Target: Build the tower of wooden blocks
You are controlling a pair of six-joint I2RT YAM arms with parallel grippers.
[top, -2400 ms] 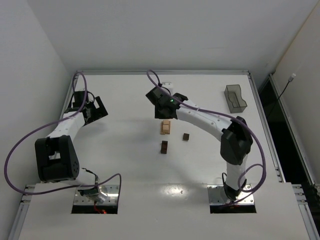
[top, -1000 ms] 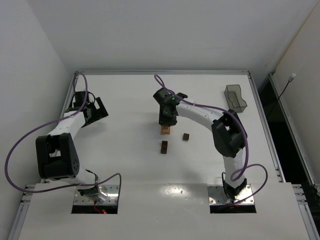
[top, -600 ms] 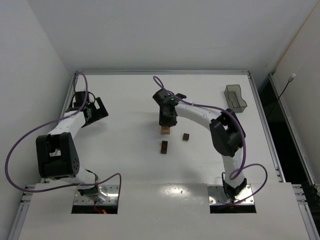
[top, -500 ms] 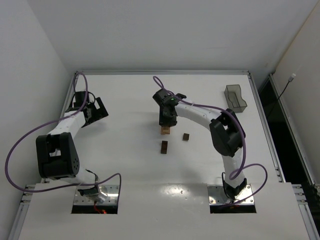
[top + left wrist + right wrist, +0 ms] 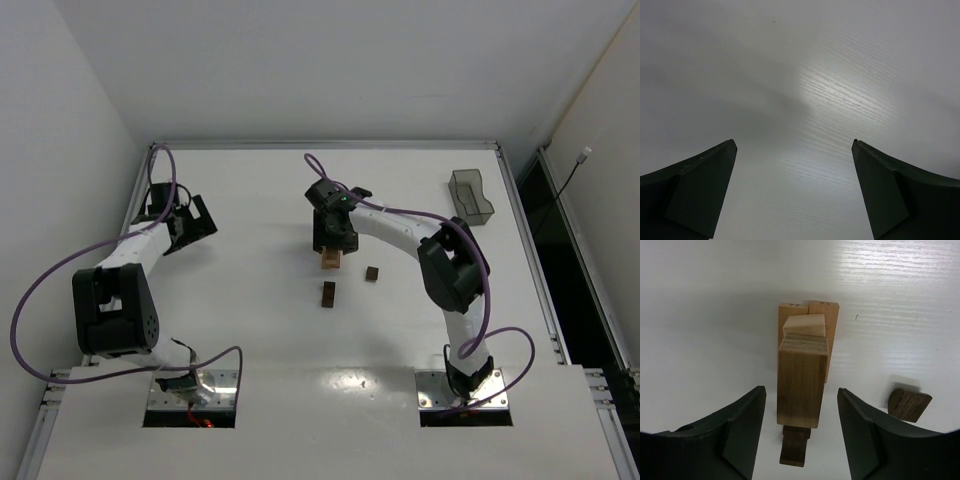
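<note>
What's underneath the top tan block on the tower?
A paler block peeks out beneath the top tan block, resting on two tan blocks laid side by side. Anything else between them is hidden.

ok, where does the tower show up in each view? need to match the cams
Top external: the tower stands near picture centre, mid-table.
Left wrist: not in it.
Right wrist: the tower stands in the centre of the frame, seen from above.
Shared landmark: the small dark brown block, which sits right of the tower and a little lower in both views.
</note>
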